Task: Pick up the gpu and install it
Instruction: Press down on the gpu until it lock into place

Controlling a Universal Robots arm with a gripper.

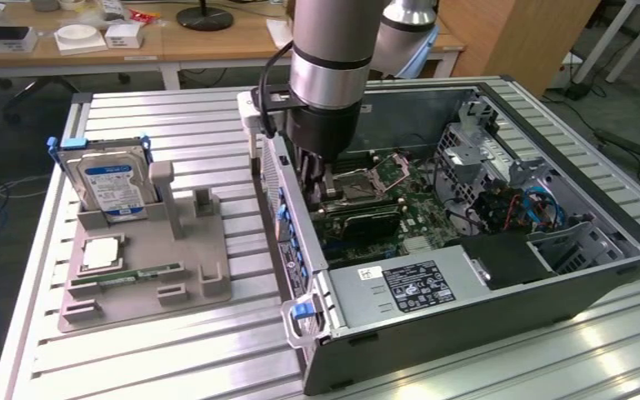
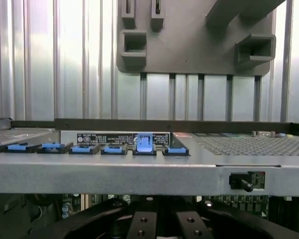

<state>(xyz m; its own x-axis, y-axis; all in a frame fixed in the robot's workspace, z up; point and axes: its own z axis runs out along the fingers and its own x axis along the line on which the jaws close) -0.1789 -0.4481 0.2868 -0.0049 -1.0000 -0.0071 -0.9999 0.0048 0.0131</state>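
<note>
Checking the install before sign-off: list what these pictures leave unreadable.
- gpu: in the exterior view the arm hides its near end, so seating in the slot cannot be judged.
- gripper: in the wrist view the case's metal edge hides the fingertips.
- Label on the case: print too small to read in the wrist view.

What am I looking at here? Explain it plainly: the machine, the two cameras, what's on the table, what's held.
The grey column is a robot arm with a gripper at its tip. The exterior view is taken from a camera off to the side. The wrist view comes from a camera on the arm, looking past the gripper's fingers.

On the slotted metal table lies an open computer case. Beside it, a grey tray holds a hard drive and a memory stick.

The gripper is shut and reaches into the case. Beneath it sits a dark card, probably the gpu. Whether the gripper grips it I cannot tell.
</note>
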